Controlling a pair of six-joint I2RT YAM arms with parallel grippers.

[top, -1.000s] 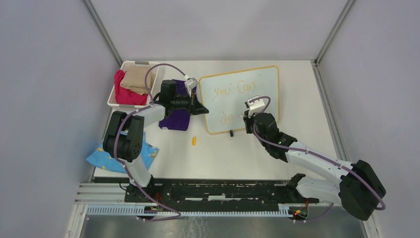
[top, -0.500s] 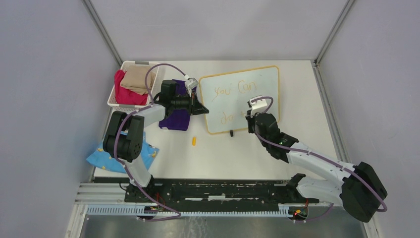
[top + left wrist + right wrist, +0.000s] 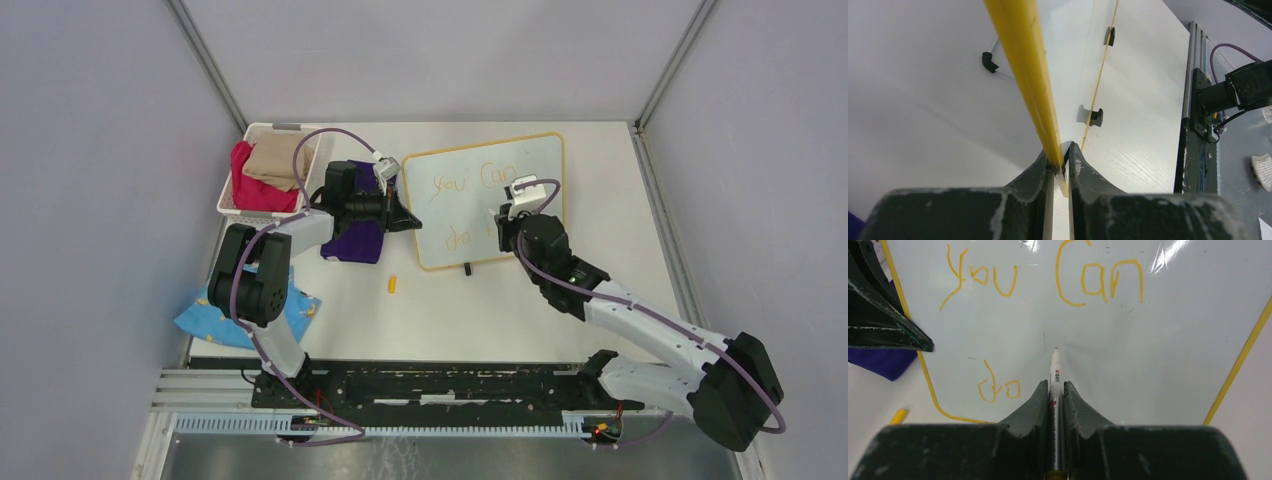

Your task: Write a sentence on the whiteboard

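The whiteboard (image 3: 530, 170) with its yellow frame stands on the table, with orange writing "you Can" on the upper line and "do" (image 3: 998, 387) below. My left gripper (image 3: 408, 222) is shut on the board's left edge; its frame (image 3: 1020, 60) runs between the jaws in the left wrist view. My right gripper (image 3: 503, 226) is in front of the board's middle, shut on a white marker (image 3: 1054, 372) whose orange tip points at the bare white area to the right of "do". The board (image 3: 1158, 365) fills the right wrist view.
A white basket (image 3: 232, 205) with red and tan cloths stands at the back left. A purple cloth (image 3: 352, 243) lies under the left arm and a blue patterned cloth (image 3: 200, 320) at the near left. A small yellow marker cap (image 3: 393, 284) lies near the board's lower left corner.
My right gripper has moved with the marker mainly upward in front of the board, away from "do". The left gripper has not moved.
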